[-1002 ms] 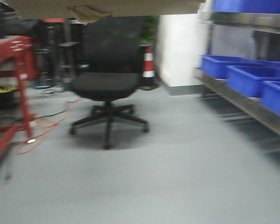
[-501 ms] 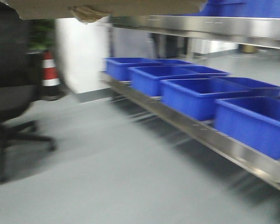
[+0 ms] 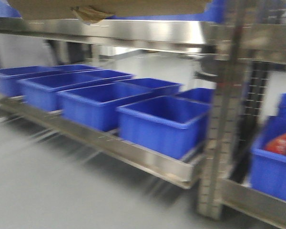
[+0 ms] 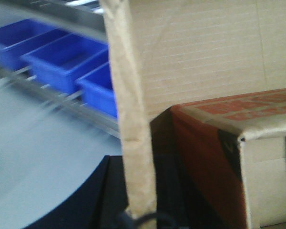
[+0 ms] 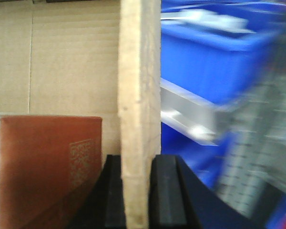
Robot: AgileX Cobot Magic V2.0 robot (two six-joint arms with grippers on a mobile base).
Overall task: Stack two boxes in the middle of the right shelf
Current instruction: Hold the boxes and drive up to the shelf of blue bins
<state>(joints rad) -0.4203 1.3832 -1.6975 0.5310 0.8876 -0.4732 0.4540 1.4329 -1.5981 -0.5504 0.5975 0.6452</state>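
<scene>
Though dented, cardboard box: likely light, bendy; best gripped at wall edge
Right gripper: clamped on box wall
Left gripper: state unclear

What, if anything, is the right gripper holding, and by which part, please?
The right gripper clamps the cardboard box by the edge of an upright wall, pinched from both faces.

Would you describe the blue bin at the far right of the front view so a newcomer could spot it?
Find the steel rack's perforated upright. Just right of it, on the low shelf, sits the bin, cut off by the picture's edge. Unlike the row of blue bins left of the upright, it holds something red.
</scene>
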